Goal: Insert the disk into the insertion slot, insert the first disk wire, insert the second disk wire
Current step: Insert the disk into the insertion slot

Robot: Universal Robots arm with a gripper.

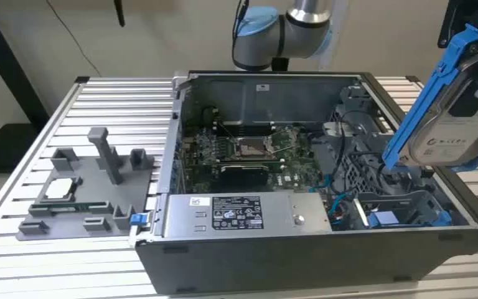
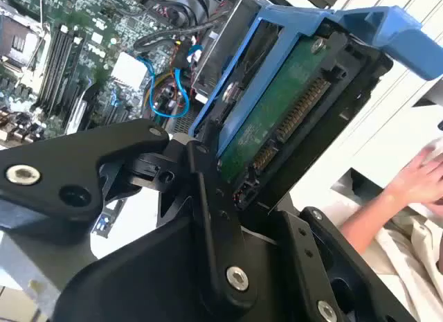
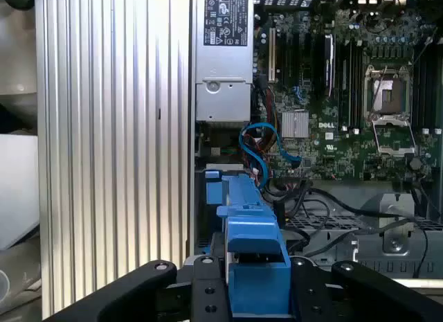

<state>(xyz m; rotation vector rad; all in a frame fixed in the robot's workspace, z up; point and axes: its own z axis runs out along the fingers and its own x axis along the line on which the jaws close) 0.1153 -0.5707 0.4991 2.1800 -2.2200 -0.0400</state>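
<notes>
The disk (image 1: 459, 124), a silver drive with a white label in a blue carrier, hangs tilted in the air above the open case's right side in the exterior view. My gripper (image 3: 252, 284) is shut on it, with black fingers (image 2: 208, 197) clamping the carrier from both sides. Its green circuit side and connector edge face the second wrist view, where the disk (image 2: 277, 114) is well clear of the case. The insertion slot (image 1: 405, 205) is in the grey drive cage at the case's near right corner, below the disk. Blue cables (image 3: 259, 145) loop inside the case near the cage.
The silver power-supply box (image 1: 239, 215) lies along the case's front, with the motherboard (image 1: 251, 149) behind it. Another blue-framed drive (image 1: 384, 219) sits low in the cage. A grey fixture (image 1: 85, 187) stands at the exterior view's left. A person's hand (image 2: 422, 176) is at the second wrist view's right.
</notes>
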